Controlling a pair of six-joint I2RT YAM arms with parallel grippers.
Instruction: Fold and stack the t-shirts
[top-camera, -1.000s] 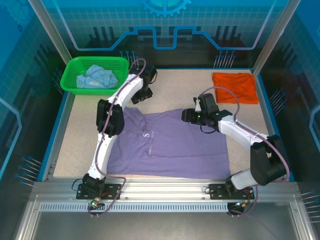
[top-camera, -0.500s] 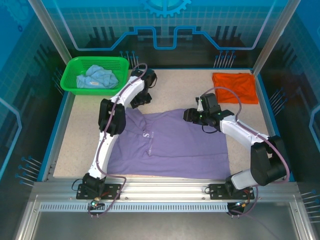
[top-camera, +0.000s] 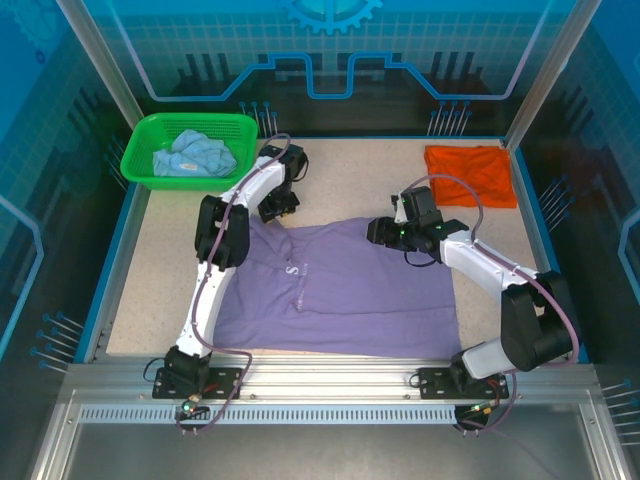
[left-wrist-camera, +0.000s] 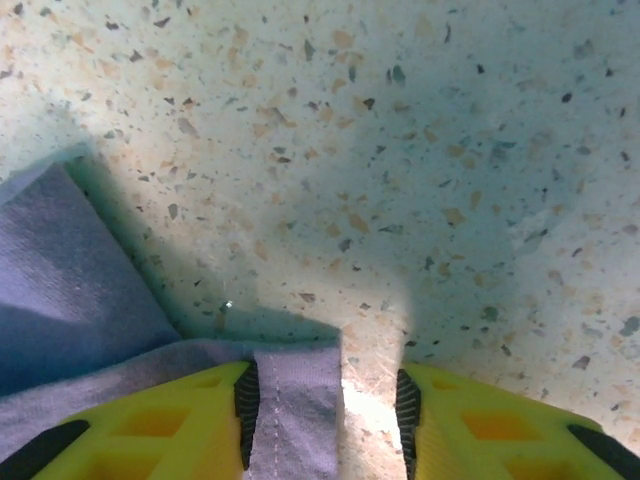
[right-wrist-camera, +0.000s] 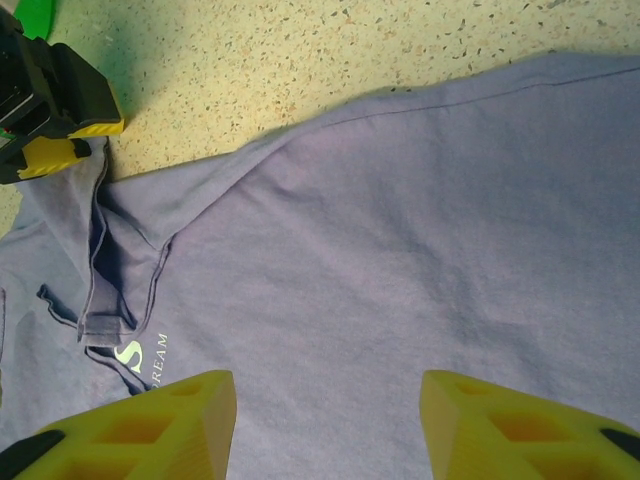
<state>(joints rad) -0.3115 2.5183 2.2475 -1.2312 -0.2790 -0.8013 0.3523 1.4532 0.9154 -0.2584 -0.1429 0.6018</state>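
The lavender t-shirt (top-camera: 340, 290) lies spread flat mid-table, its white lettering (right-wrist-camera: 150, 360) facing up. My left gripper (top-camera: 283, 204) is low at the shirt's far-left corner. In the left wrist view its jaws (left-wrist-camera: 325, 405) are open, and a stitched purple hem (left-wrist-camera: 295, 400) rests against the left pad with bare table beside the right pad. My right gripper (top-camera: 376, 232) hovers open over the shirt's far edge, its yellow fingers (right-wrist-camera: 150, 420) wide apart above flat cloth. The orange t-shirt (top-camera: 470, 173) lies folded at the back right. The light blue one (top-camera: 195, 152) is bunched in the basket.
A green basket (top-camera: 135, 165) stands at the back left corner. Blue rails border the speckled tabletop (top-camera: 350, 170). The left gripper's black and yellow body (right-wrist-camera: 50, 130) appears at the upper left of the right wrist view, next to the shirt's collar fold (right-wrist-camera: 110, 290).
The left gripper has come nearer, down onto the shirt's far-left corner, and its jaws have narrowed around the hem. The right arm has barely moved.
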